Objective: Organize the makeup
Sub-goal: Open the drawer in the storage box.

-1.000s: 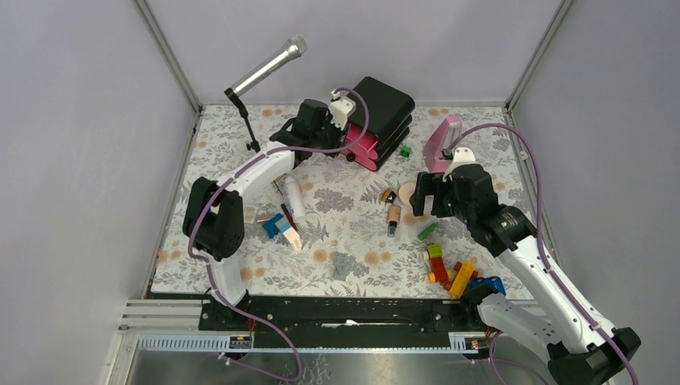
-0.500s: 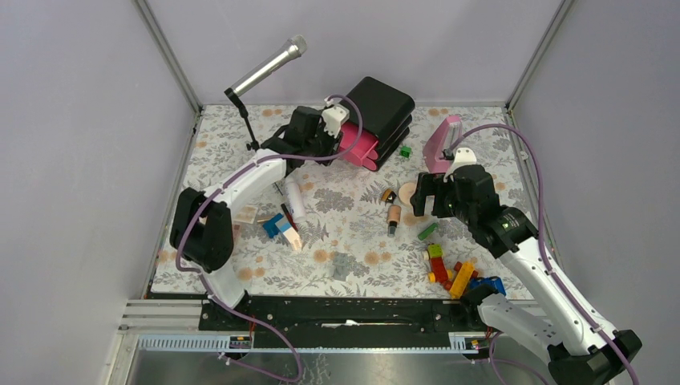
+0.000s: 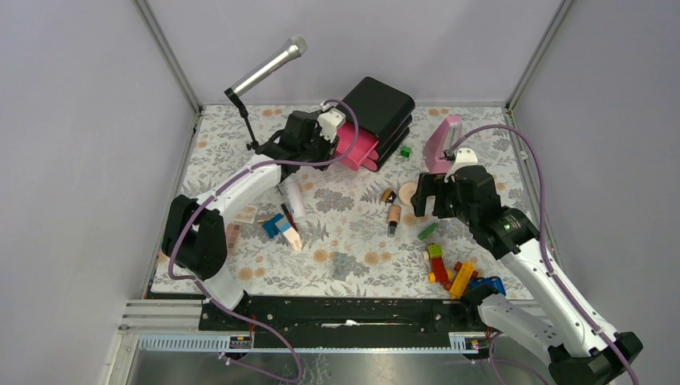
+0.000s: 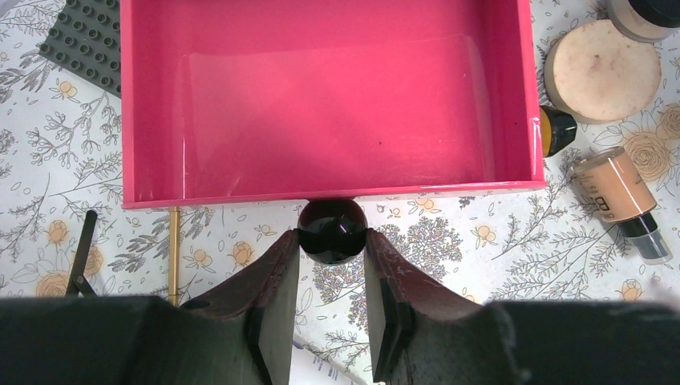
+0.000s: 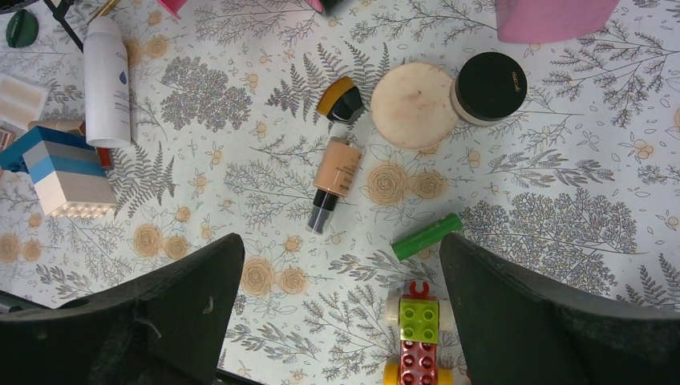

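My left gripper (image 4: 332,241) is shut on the round black knob (image 4: 332,223) of an empty pink drawer (image 4: 321,96), which sticks out of the black organiser box (image 3: 382,104). My right gripper (image 5: 341,245) hangs open above the floral mat with nothing between its fingers. Under it lie a peach bottle with a black cap (image 5: 334,174), a round beige disc (image 5: 414,105), a black-lidded jar (image 5: 491,87) and a small yellow-and-black piece (image 5: 342,97). The white tube (image 5: 107,80) lies further left, near the left arm (image 3: 240,188).
A green peg (image 5: 426,236) and a stack of bright bricks (image 5: 418,337) lie by the right gripper; blue-and-white bricks (image 5: 60,172) lie left. A pink metronome (image 3: 443,143) stands at back right, a microphone on a stand (image 3: 265,72) at back left. A dark baseplate (image 4: 88,40) lies beside the drawer.
My left gripper has moved left and back toward the near side with the knob in it, and the pink drawer has slid further out of the black box. The right arm is still.
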`<control>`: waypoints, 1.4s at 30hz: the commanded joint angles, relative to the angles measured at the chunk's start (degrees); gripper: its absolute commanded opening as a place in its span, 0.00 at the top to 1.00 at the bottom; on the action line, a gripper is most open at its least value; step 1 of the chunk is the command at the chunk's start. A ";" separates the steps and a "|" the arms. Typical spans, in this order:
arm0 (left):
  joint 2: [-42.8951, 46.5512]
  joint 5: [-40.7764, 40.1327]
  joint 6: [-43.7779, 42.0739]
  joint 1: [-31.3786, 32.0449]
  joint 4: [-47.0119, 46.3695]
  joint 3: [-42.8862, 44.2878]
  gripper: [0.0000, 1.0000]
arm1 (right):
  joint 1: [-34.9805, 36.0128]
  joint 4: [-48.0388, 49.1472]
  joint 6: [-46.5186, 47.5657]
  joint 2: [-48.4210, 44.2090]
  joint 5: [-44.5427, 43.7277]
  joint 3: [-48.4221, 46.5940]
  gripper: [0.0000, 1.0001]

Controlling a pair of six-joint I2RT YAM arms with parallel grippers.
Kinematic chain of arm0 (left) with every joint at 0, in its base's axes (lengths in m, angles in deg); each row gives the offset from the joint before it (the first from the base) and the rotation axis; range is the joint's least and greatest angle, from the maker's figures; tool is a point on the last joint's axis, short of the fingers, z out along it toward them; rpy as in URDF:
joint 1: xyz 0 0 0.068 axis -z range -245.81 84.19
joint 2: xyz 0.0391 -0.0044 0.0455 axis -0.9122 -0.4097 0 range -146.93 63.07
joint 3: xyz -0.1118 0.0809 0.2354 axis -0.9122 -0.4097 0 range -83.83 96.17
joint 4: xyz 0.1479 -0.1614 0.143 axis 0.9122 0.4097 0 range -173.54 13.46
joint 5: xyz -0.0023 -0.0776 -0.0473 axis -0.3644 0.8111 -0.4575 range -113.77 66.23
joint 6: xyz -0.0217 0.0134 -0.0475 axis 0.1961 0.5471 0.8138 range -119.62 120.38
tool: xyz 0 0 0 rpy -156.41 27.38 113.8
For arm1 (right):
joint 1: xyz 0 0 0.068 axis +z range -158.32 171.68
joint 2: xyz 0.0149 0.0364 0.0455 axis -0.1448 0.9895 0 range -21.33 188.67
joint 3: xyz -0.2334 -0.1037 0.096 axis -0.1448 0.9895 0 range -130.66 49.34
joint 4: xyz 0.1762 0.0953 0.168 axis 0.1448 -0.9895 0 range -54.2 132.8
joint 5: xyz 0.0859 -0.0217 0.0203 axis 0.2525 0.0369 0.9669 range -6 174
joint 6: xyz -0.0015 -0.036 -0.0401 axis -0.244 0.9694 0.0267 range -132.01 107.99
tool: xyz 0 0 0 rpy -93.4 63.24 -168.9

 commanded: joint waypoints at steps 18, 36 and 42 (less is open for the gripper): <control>5.69 -0.83 1.01 0.08 -3.25 -2.92 0.73 | 0.11 -0.24 0.11 -1.01 -0.69 -0.05 0.01; 5.27 -1.73 1.73 0.10 -4.16 -2.56 0.43 | 0.03 -0.40 0.42 -1.12 -1.10 -0.14 0.01; 6.00 -1.32 2.53 0.09 -3.96 -1.63 0.41 | 0.07 -0.39 0.47 -1.06 -0.99 -0.31 0.01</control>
